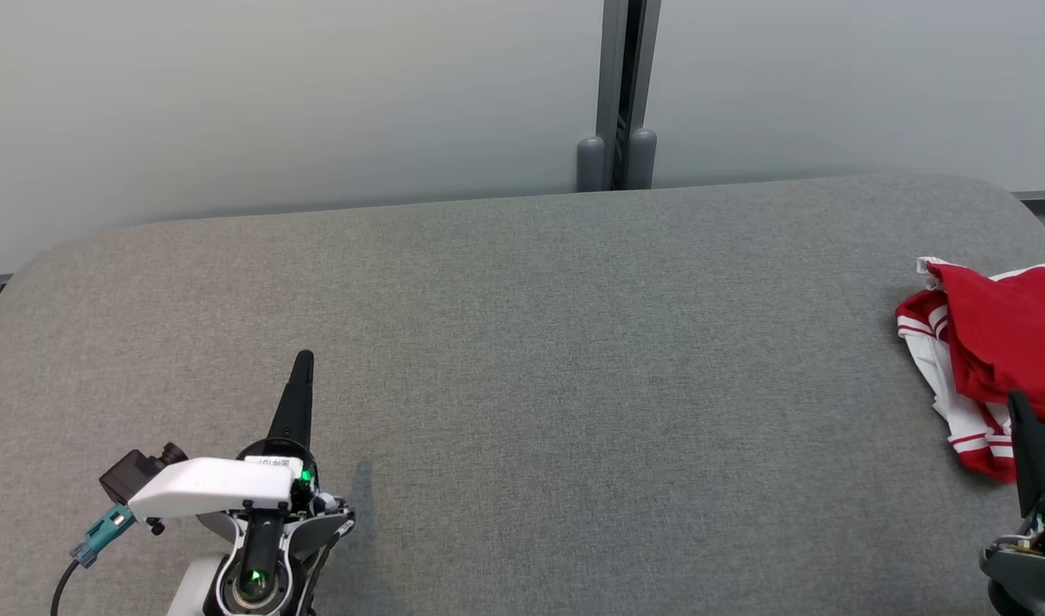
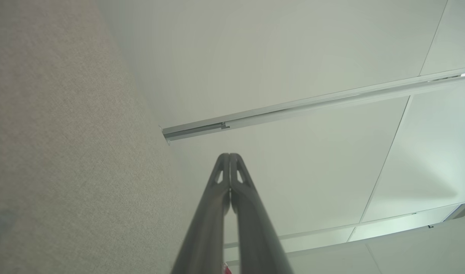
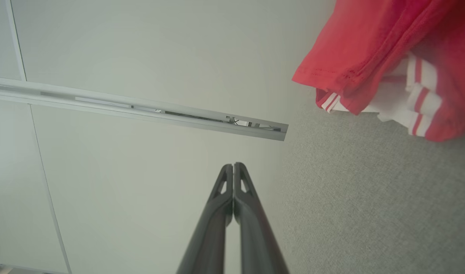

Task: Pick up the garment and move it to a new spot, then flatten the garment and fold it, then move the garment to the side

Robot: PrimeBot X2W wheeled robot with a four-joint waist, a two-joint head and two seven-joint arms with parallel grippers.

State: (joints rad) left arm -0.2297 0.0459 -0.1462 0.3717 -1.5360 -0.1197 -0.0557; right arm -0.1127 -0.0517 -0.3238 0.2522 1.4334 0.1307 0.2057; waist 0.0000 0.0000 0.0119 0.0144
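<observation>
The garment, red with white striped trim, lies loosely folded at the right edge of the grey table. In the right wrist view the garment sits at the upper right, off to the side of the fingers. My right gripper stands shut at the lower right, its tip just in front of the cloth's near edge, holding nothing; its fingers press together. My left gripper is shut and empty at the lower left, far from the garment. Its closed tips point along the table toward the wall.
A pale wall with a grey vertical post runs behind the table. The table's rounded corners curve off at far left and far right. A wide stretch of bare grey felt lies between the two grippers.
</observation>
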